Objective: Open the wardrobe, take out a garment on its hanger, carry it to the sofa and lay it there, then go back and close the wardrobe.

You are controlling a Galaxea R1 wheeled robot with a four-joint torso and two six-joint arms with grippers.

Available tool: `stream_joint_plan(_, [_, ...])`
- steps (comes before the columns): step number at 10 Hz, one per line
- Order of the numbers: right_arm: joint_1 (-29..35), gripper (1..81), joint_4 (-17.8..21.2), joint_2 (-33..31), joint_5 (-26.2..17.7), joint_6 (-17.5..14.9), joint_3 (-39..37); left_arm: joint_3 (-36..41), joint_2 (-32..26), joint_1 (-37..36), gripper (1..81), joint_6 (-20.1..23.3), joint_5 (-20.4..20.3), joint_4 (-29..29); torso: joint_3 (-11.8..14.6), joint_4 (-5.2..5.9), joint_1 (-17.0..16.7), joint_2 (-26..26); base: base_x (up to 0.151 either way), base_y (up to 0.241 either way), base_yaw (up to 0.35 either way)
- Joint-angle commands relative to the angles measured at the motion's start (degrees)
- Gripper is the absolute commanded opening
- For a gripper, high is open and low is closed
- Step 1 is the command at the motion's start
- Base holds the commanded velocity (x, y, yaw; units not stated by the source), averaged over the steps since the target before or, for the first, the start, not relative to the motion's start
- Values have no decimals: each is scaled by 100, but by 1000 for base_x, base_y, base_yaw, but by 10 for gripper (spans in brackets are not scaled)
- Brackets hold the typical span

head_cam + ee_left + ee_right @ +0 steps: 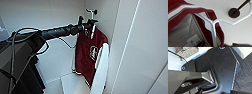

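Pale, evenly lit white panels (pixel 37 12) close in the head view, with a white board (pixel 71 83) lying low down. The right wrist view shows dark grey carpet (pixel 244 75) (finely ribbed) and a woven basket (pixel 186 51) beside white furniture.

The garment (pixel 87 58) looks like soft matt cloth, dark red in the body with smooth white sleeves; its lining (pixel 183 31) is pale woven fabric with a paper-like label. The hanger (pixel 214 23) is smooth, glossy white plastic. The wardrobe (pixel 130 50) panels look smooth and matt white. The floor (pixel 244 74) looks like rough dark carpet.
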Motion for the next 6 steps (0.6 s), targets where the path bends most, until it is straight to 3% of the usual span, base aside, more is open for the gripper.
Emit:
stream_joint_plan(1, [195,811,-6,9,-276,0,62,-85,16,-1073,811,-8,-93,14,0,0,0,0,0,0,0])
stream_joint_plan(2, [195,811,-6,17,-276,0,62,-208,69,-959,811,10,-411,76,0,0,0,0,0,0,0])
stream_joint_plan(3, [195,811,2,26,-267,0,88,-383,148,-836,811,1,-1093,172,0,0,0,0,0,0,0])
stream_joint_plan(6, [125,811,12,44,-276,-8,124,-647,429,-791,811,1,-1621,259,0,0,0,0,0,0,0])
